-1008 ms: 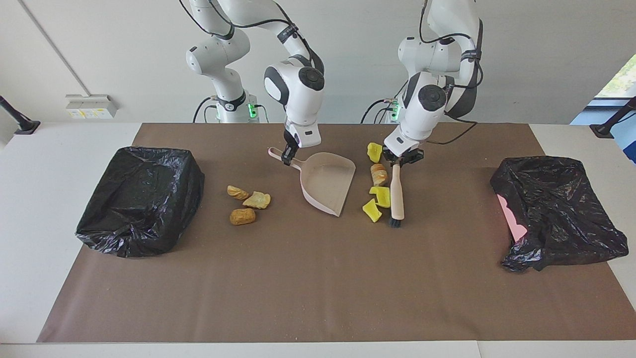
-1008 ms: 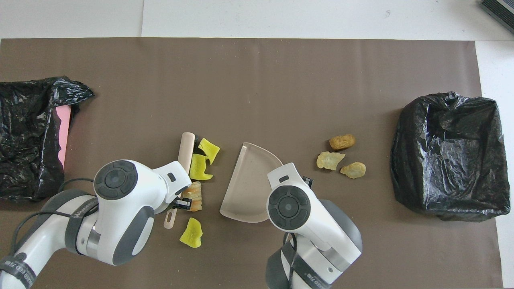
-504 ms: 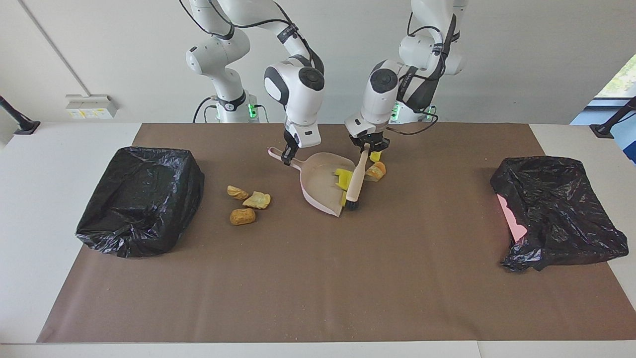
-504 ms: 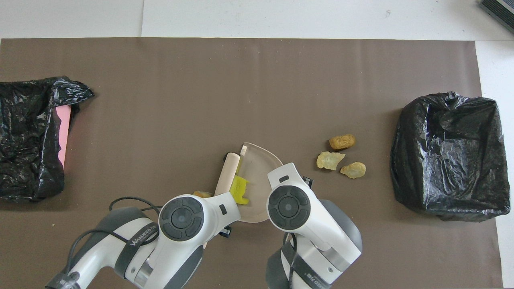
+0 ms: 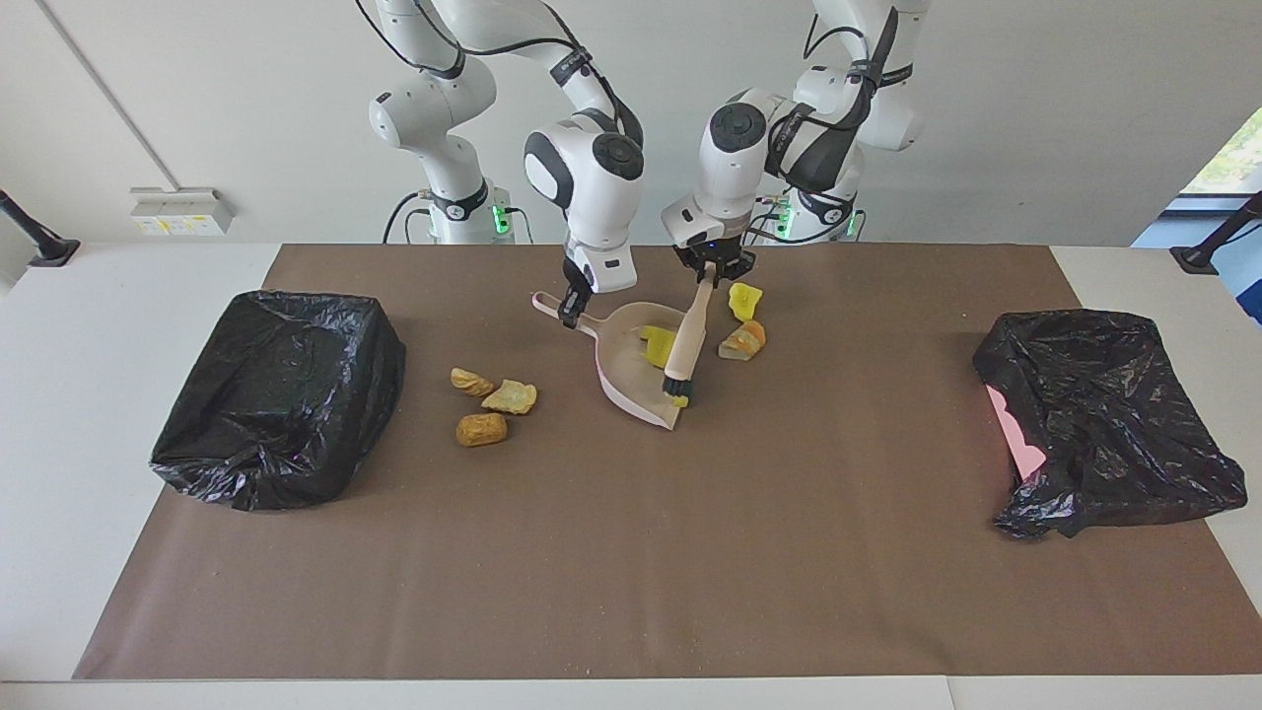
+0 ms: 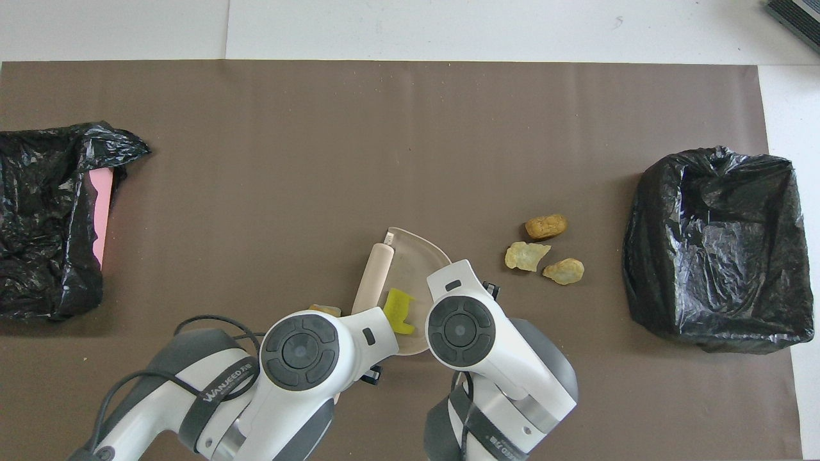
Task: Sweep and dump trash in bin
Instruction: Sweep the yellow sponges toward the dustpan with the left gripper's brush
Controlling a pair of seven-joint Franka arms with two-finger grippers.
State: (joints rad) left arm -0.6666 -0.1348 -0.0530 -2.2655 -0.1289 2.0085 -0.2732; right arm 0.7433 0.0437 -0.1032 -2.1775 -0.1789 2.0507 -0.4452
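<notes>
The dustpan holds yellow trash; the left gripper clamps the brush, the right gripper clamps the dustpan handle.

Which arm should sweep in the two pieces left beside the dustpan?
Left, probably. The left gripper already holds the brush, beside the yellow chunk and tan piece. The right gripper is busy holding the dustpan handle.

Bright, even daylight fills both views, with a window glowing at one edge. Shadows on the worktop are soft. The black bin bags show small glints. Everything looks sharp.
</notes>
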